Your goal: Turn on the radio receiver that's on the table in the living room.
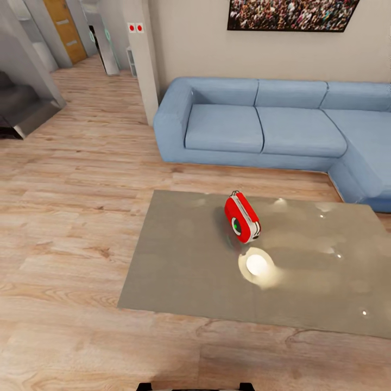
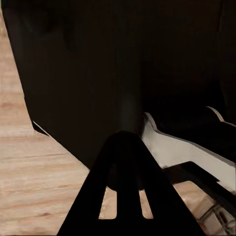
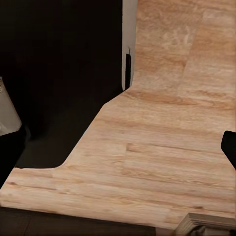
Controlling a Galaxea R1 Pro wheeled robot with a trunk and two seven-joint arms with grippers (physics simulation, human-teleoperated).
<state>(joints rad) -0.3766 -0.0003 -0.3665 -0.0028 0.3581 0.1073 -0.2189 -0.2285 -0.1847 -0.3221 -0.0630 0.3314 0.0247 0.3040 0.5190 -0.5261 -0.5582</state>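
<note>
radio receiver (image 1: 242, 216) | upright on table (image 1: 179, 260) | well apart from fingers (image 2: 125, 196)

A blue sectional sofa (image 1: 271, 127) stood against the beige wall (image 1: 201, 43), under a framed crowd picture (image 1: 290, 13). Light wood plank floor (image 1: 70, 217) ran toward a hallway with an orange door (image 1: 65, 27) and a white pillar (image 1: 142, 60) bearing two red switches (image 1: 136, 27)

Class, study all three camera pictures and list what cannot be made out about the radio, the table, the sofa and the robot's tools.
- Radio, head view: power switch too small.
- Table: right end cut by the edge.
- Sofa: right part cut off.
- Wrist views: dark robot body hides most; tools' open or shut state unclear.
</note>
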